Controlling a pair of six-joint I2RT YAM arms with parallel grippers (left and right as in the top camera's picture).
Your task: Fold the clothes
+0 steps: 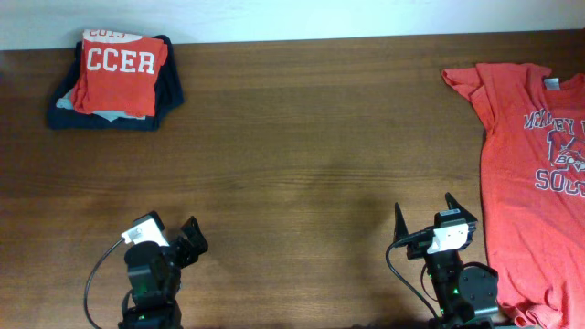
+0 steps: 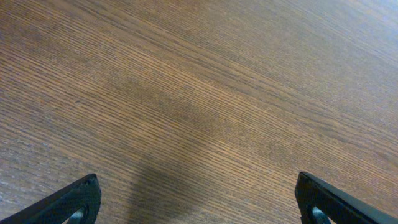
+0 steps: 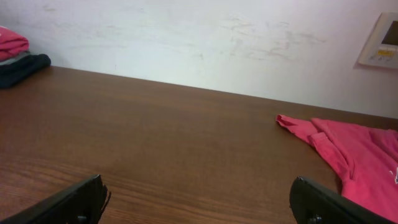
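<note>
On wood-grain table (image 1: 292, 137), folded clothes (image 1: 119, 73) far left, white wall (image 3: 186, 43) behind

Brown wood-grain table (image 1: 292, 137), white wall (image 3: 217, 43) behind it, beige wall panel (image 3: 380, 40) at far right.

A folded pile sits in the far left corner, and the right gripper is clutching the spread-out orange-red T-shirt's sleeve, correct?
Not quite. The right gripper is open and holds nothing. The spread-out orange-red cotton T-shirt lies off to its side, untouched, as the right wrist view shows. The folded pile of clothes does sit in the far left corner.
</note>
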